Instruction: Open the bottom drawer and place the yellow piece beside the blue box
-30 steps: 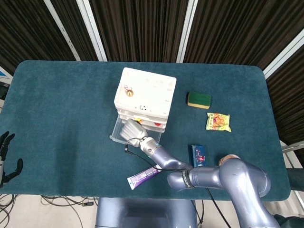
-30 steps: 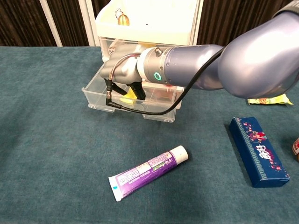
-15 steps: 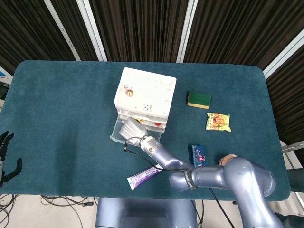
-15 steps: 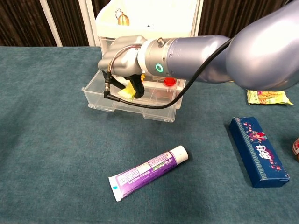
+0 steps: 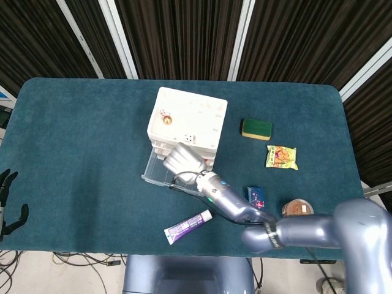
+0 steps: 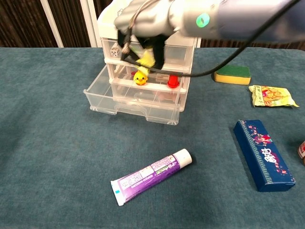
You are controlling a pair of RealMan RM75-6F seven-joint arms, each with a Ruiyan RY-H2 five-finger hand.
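The white drawer unit point(image 5: 187, 116) point(image 6: 143, 19) stands mid-table with its clear bottom drawer point(image 5: 155, 171) point(image 6: 133, 100) pulled open. My right hand point(image 5: 187, 160) point(image 6: 145, 21) hangs above that drawer, in front of the unit's upper drawers, and pinches the yellow piece point(image 6: 148, 59) in its dark fingertips. The blue box point(image 5: 256, 198) point(image 6: 262, 155) lies flat on the cloth to the right, well apart from the hand. At the table's left edge my left hand point(image 5: 8, 207) rests with fingers apart, holding nothing.
A purple toothpaste tube point(image 5: 187, 226) point(image 6: 151, 177) lies in front of the drawer. Inside the middle drawer sit a yellow duck point(image 6: 139, 77) and a red piece point(image 6: 173, 82). A green sponge point(image 5: 256, 128) point(image 6: 232, 74), a snack packet point(image 5: 282, 157) point(image 6: 272, 96) and a can point(image 5: 297, 207) occupy the right side.
My right hand has risen out of the bottom drawer and shifted right, carrying the yellow piece up in front of the upper drawers. The left hand has stayed put.
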